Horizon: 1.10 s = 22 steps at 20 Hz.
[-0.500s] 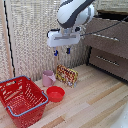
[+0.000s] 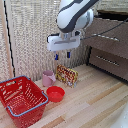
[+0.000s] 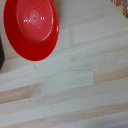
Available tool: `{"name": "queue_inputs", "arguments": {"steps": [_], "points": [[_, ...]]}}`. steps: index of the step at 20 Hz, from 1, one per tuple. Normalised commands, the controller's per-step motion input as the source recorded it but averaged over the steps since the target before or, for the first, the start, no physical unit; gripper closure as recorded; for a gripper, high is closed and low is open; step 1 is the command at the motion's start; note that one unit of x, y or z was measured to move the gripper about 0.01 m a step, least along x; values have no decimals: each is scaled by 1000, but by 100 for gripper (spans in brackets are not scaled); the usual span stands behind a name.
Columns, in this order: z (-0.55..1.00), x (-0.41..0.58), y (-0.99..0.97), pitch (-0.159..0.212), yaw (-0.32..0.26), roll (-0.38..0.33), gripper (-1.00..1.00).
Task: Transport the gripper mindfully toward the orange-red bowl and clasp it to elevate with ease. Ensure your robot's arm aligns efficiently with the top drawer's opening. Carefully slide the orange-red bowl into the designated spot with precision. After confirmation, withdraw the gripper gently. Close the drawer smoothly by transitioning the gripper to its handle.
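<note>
Exterior view: gripper hangs high above the wooden floor, fingers wide apart, holding nothing. Orange-red bowl sits on floor just right of red basket, near pink cup. Wrist view: bowl and a corner of the patterned packet, seen from above; fingers unseen.

A pale wooden plank floor carries everything. On it lie the orange-red bowl, a red mesh basket with a blue rim just beside it, a pink cup, and a patterned packet standing beside the cup.
</note>
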Motion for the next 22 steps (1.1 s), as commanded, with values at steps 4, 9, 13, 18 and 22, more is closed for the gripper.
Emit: {"name": "queue_inputs", "arguments": {"steps": [4, 9, 13, 18, 22], "points": [[-502, -155, 197, -7, 25, -89, -100], [-592, -159, 186, -9, 40, -124, -100], [-466, -154, 233, 0, 21, -139, -100], [-367, -182, 227, 0, 9, -120, -100], [-311, -85, 119, -3, 14, -88, -100]]}}
